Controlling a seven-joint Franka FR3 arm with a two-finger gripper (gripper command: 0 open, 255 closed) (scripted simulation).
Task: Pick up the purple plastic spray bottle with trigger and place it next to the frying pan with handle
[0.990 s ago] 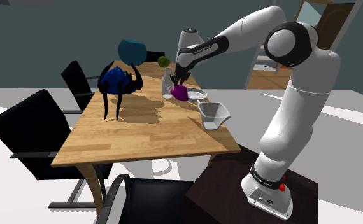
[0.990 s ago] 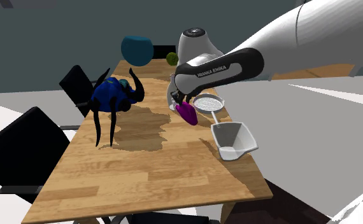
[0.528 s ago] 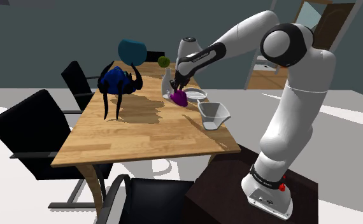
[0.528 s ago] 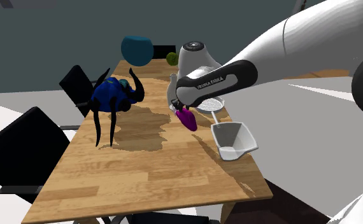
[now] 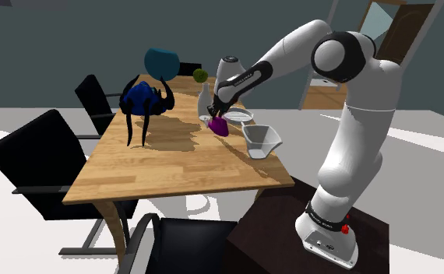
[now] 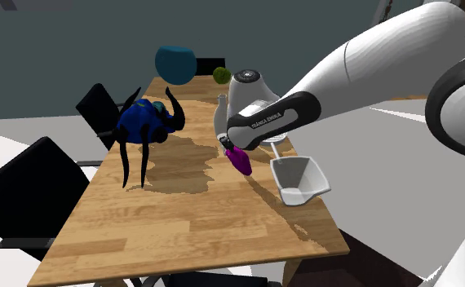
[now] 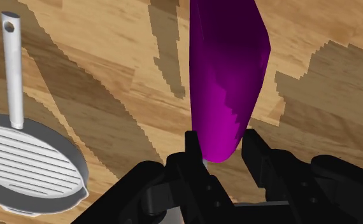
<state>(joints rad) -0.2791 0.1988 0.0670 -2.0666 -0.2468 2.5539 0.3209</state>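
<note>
Wooden table (image 5: 183, 165), black chairs (image 5: 35, 149), dark wall (image 5: 57, 43)

The bottle (image 7: 228, 95) between the black fingers (image 7: 258, 151) was vivid purple, darker on its shaded side. Beside the fingers, the frying pan (image 7: 30, 168) was pale grey, its base striped with fine parallel ridges. The table (image 7: 97, 76) beneath them showed light brown wood grain blotched with darker shadow. Beyond the fingers stood a blue figure (image 6: 145, 121) with black legs and a teal bowl (image 6: 175, 63).
</note>
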